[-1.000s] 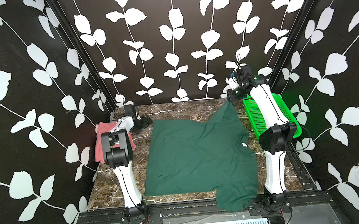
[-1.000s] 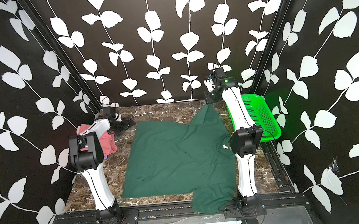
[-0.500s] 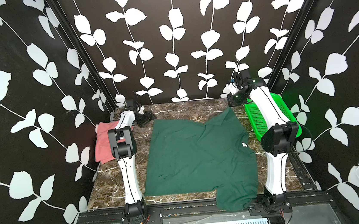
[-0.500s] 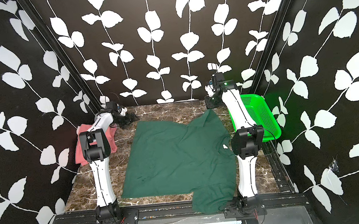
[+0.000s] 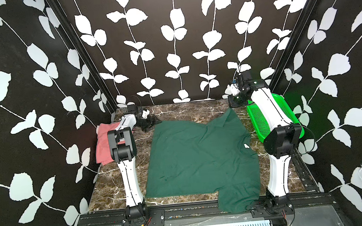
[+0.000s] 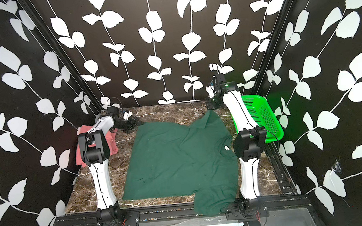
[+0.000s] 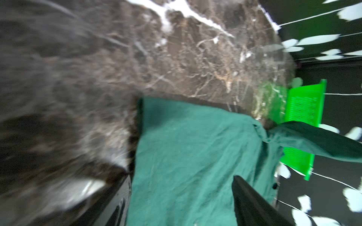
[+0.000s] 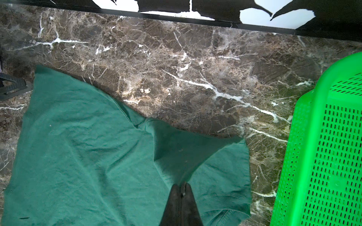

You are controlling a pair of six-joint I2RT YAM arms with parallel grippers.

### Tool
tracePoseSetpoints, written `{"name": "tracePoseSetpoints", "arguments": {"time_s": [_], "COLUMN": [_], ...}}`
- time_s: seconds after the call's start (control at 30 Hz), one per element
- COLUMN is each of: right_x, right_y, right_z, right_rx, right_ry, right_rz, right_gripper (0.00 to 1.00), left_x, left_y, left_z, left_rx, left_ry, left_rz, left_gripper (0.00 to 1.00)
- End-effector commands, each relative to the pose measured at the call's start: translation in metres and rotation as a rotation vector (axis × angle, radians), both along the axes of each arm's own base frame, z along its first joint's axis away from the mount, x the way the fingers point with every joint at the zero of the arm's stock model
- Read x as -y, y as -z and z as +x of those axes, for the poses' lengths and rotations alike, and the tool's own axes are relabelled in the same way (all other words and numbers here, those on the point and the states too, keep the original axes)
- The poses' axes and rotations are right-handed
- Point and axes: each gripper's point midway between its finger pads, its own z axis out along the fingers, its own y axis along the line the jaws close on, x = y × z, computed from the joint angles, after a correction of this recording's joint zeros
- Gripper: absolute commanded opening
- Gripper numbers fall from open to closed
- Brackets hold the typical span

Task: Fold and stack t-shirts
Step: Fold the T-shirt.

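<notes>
Step in hand: spreading and squaring the dark green t-shirt (image 5: 198, 157) before its first fold; I judge the folding itself not yet begun
Where the shirt is: flat on the marble table (image 5: 112, 181) between the two arms, with its near sleeve (image 5: 235, 197) spilling over the front rail (image 5: 184, 208)
Right gripper (image 8: 181, 188): jaws closed, pinching the far sleeve (image 5: 229, 119) and lifting it into a small tent off the table
Left gripper (image 7: 181, 176): jaws standing wide apart at the far hem corner (image 5: 157, 126), one finger over the cloth, one beside its edge; nothing gripped
Which way it points: the white neck tag (image 5: 246, 145) faces the robot's right, toward the green plastic basket (image 5: 264, 119); the hem faces left
Long axis: neck to hem runs left to right across the table, sleeves pointing far and near
Next move calls for: closing the left jaws on the hem corner, then both arms drawing the far edge taut and level so the creased sleeve lies flat
Stack: a folded salmon-pink t-shirt (image 5: 105, 143) waits at the table's left edge, beside the left arm
</notes>
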Motion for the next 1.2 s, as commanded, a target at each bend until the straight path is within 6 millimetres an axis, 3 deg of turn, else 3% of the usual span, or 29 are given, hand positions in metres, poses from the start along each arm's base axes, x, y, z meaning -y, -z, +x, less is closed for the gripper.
{"name": "tracePoseSetpoints", "arguments": {"time_s": [0.0,0.13,0.23,0.3,0.33,0.43,0.57,0.67,0.73,0.97,1.17], "right_x": [-0.004,-0.003,-0.005,-0.006,-0.008,-0.012,-0.018,-0.02,-0.019,-0.019,-0.019], "right_y": [-0.007,-0.006,-0.001,0.004,0.006,0.007,-0.008,-0.025,-0.035,-0.054,-0.049], "right_z": [0.001,-0.002,-0.006,-0.007,-0.008,-0.009,-0.009,-0.014,-0.018,-0.048,-0.075], "right_rx": [0.012,0.008,0.0,-0.008,-0.012,-0.012,0.011,0.025,0.034,0.031,-0.011], "right_ry": [-0.006,-0.008,-0.008,-0.005,-0.006,-0.006,-0.011,-0.022,-0.028,-0.044,-0.057], "right_rz": [-0.001,-0.007,-0.005,0.001,0.005,0.018,0.034,0.033,0.024,0.018,0.011], "right_gripper": [0.0,0.0,0.0,0.0,0.0,0.0,0.0,0.0,0.0,0.0,0.0], "left_x": [0.015,0.019,0.017,0.016,0.015,0.011,0.006,0.002,-0.001,-0.008,-0.013], "left_y": [0.052,0.06,0.063,0.065,0.065,0.063,0.047,0.024,0.008,-0.027,-0.045], "left_z": [-0.019,-0.015,-0.015,-0.015,-0.016,-0.017,-0.019,-0.019,-0.018,-0.017,-0.021], "left_rx": [-0.142,-0.152,-0.155,-0.16,-0.163,-0.166,-0.13,-0.088,-0.055,0.005,0.046], "left_ry": [0.033,0.039,0.032,0.028,0.025,0.013,0.003,0.002,-0.008,-0.011,-0.02], "left_rz": [-0.022,-0.02,-0.014,0.0,0.005,0.033,0.069,0.103,0.122,0.178,0.212], "left_gripper": [0.84,0.66,0.35,0.04,0.0,0.0,0.0,0.0,0.06,0.12,0.13]}}
